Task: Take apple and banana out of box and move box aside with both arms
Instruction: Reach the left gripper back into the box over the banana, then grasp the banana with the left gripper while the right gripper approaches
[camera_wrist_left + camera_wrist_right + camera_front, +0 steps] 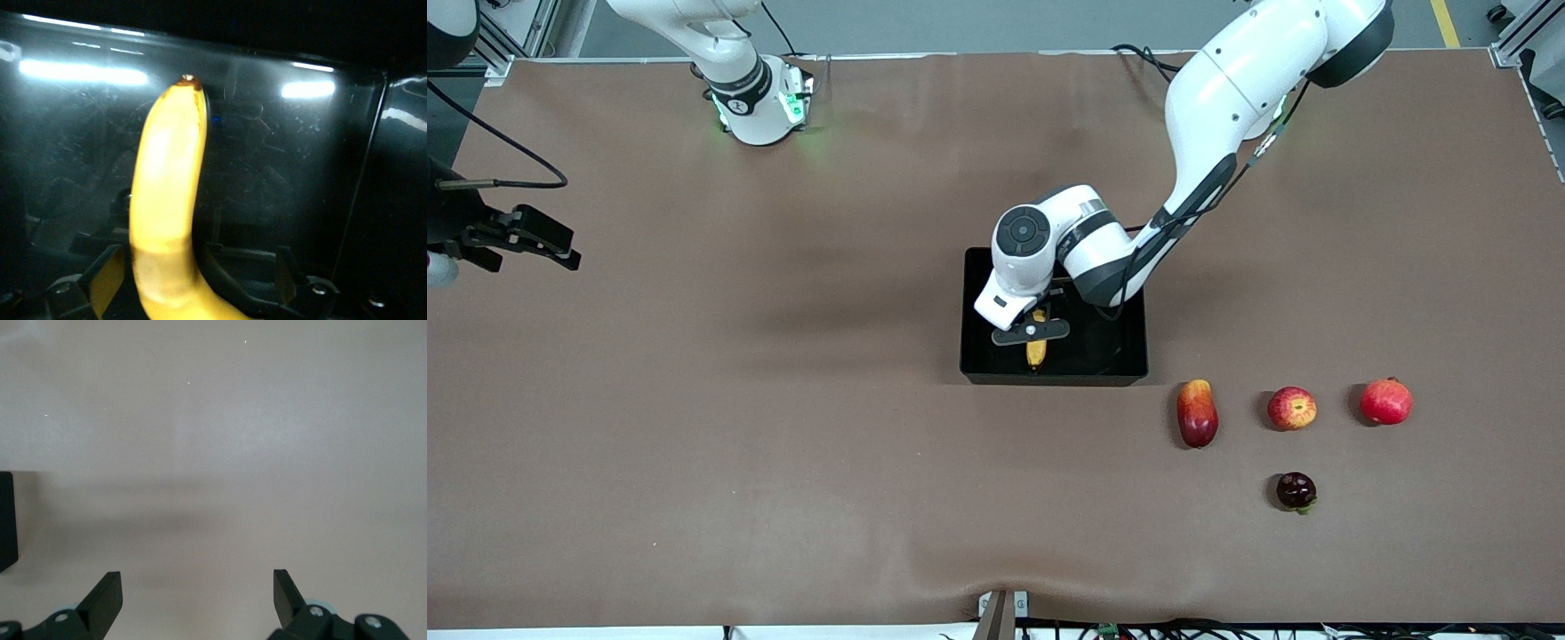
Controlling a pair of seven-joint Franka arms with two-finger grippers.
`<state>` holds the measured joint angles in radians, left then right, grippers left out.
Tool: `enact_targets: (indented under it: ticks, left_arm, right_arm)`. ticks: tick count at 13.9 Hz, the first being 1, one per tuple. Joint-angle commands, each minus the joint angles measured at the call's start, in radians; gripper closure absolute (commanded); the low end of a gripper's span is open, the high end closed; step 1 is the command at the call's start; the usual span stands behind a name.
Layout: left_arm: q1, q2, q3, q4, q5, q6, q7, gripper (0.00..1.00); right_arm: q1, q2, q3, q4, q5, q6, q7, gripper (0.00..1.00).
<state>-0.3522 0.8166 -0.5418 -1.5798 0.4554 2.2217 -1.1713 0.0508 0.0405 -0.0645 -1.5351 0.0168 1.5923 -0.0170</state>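
The black tray (1120, 356) lies at the table's middle. The yellow banana (1036, 352) lies in it, and in the left wrist view it (167, 187) stretches along the glossy tray floor (300, 173). My left gripper (1032, 332) is low in the tray over the banana, open (197, 261), with its fingers standing apart on either side of the fruit. The small red apple with yellow streaks (1292, 408) sits on the table toward the left arm's end, nearer the front camera than the tray. My right gripper (560, 249) waits open (198, 587) and empty over bare table at the right arm's end.
A red-orange mango (1197, 412) lies beside the apple, close to the tray's corner. A larger plain red fruit (1386, 401) sits on the apple's outer side. A dark red fruit (1296, 491) lies nearer the front camera. A tray corner (7, 520) shows in the right wrist view.
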Motion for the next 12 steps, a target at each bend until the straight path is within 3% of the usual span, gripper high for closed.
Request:
enact_targets:
  ticks: [1,3,4,6,10,12]
  left_arm:
    - [-0.011,0.024,0.005,0.023,0.028,0.007,-0.034,0.00]
    - [-0.011,0.036,0.005,0.021,0.031,0.032,-0.034,0.00]
    - [-0.013,0.045,0.005,0.021,0.029,0.041,-0.033,0.06]
    - [-0.011,0.053,0.005,0.018,0.029,0.062,-0.034,0.39]
    - [-0.011,0.065,0.005,0.014,0.029,0.061,-0.031,0.75]
    - [-0.013,0.068,0.005,0.012,0.029,0.053,-0.033,0.99]
  right_arm:
    - [0.011,0.007,-0.005,0.010,-0.012,-0.008,-0.001,0.00]
    - [0.011,0.007,-0.006,0.012,-0.011,-0.008,-0.001,0.00]
    - [0.011,0.007,-0.006,0.012,-0.011,-0.008,-0.001,0.00]
    - [0.011,0.009,-0.005,0.010,-0.011,-0.008,-0.001,0.00]
    - [0.011,0.013,-0.006,0.012,-0.012,-0.008,-0.001,0.00]
    - [0.011,0.013,-0.006,0.012,-0.011,-0.006,-0.001,0.00]
